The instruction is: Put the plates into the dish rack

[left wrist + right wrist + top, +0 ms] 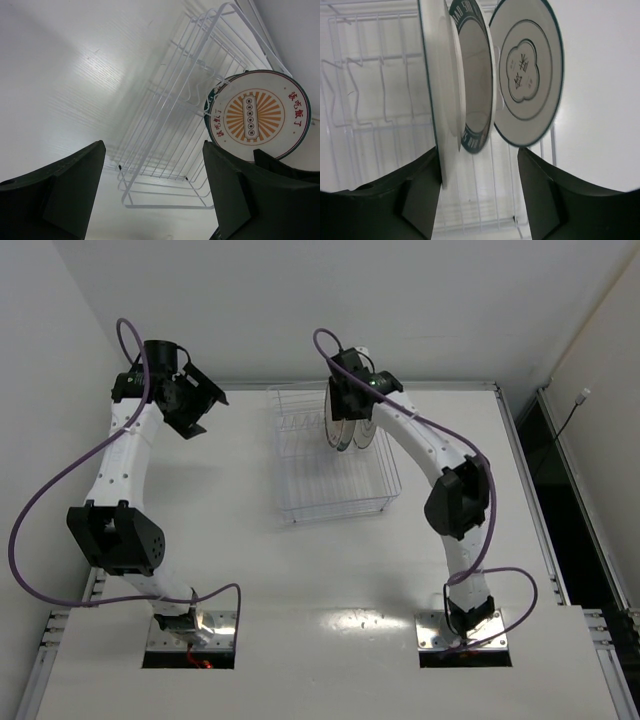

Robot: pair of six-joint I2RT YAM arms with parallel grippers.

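left arm [120, 475]: elbow folded low near its base, forearm runs up the left side to a wrist at the far end. left tool [153, 150] angled in toward centre, jaws wide apart. right arm [440, 455]: arches from base out to far centre, wrist high. right tool [477, 155] points down, jaws parted, both fingers visible in its wrist view.

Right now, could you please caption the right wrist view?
Open right gripper over three plates standing on edge in the dish rack.
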